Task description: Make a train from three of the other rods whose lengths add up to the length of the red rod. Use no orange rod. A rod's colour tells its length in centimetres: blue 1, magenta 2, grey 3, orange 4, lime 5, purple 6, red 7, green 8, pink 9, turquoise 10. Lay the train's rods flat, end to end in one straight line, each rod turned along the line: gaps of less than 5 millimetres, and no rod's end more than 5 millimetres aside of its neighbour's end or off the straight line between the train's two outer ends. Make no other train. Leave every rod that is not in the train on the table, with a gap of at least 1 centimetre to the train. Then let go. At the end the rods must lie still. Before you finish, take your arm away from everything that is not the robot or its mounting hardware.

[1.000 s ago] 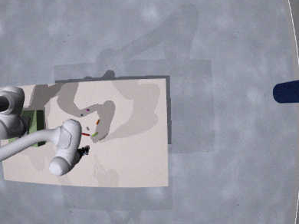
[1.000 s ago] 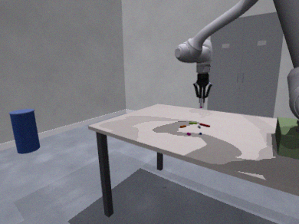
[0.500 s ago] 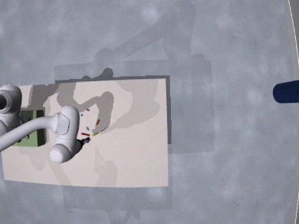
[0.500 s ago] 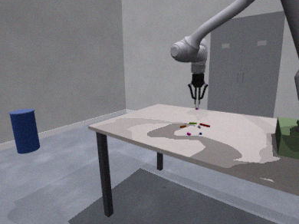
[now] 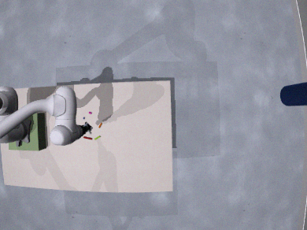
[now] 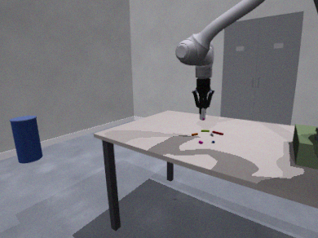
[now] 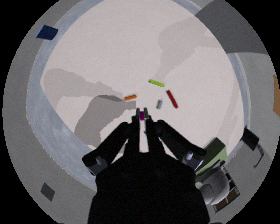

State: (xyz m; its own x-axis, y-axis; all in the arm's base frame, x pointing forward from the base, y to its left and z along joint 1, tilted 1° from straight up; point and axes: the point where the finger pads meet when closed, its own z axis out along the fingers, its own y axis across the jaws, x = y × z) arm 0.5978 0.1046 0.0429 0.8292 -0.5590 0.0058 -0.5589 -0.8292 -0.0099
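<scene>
My gripper (image 6: 202, 113) hangs well above the table and is shut on a small magenta rod (image 7: 141, 116), held upright between the fingertips. Below it on the table lie the red rod (image 6: 218, 133), a lime rod (image 6: 205, 130), an orange rod (image 6: 195, 134), a short grey rod (image 6: 211, 134), a blue rod (image 6: 213, 142) and a second magenta rod (image 6: 200, 142). In the overhead view the gripper (image 5: 87, 127) is over the grey rod, with the lime rod (image 5: 98, 137) to its lower right. The rods lie loose and apart.
A green block (image 6: 306, 144) stands on the table by the arm's base, also in the overhead view (image 5: 29, 131). A blue cylinder (image 6: 26, 138) stands on the floor, far from the table. The rods lie near the table's middle, away from its edges.
</scene>
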